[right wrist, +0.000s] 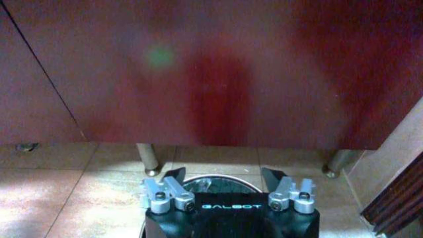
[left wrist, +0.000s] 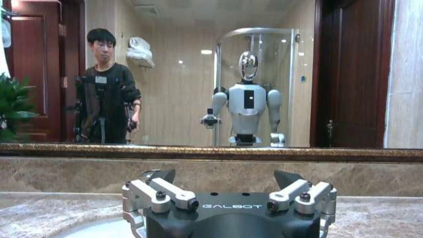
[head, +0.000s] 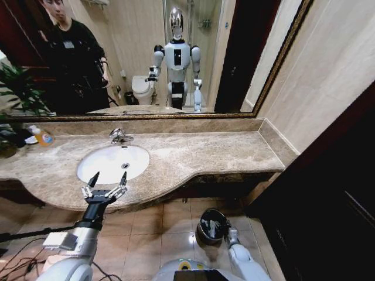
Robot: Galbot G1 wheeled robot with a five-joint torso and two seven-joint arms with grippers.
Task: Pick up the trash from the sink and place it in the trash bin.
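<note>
Trash is not discernible in the sink, whose basin looks bare white. Left gripper hovers at the sink's near rim, jaws wide, holding nothing; check the basin before descending. Right gripper, jaws wide, hangs over the trash bin; its wrist view adds the bin's rim beneath the fingers.

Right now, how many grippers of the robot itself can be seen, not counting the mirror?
2. The left gripper is open, raised at the front edge of the sink. The right gripper is open, low over the trash bin on the floor.
</note>
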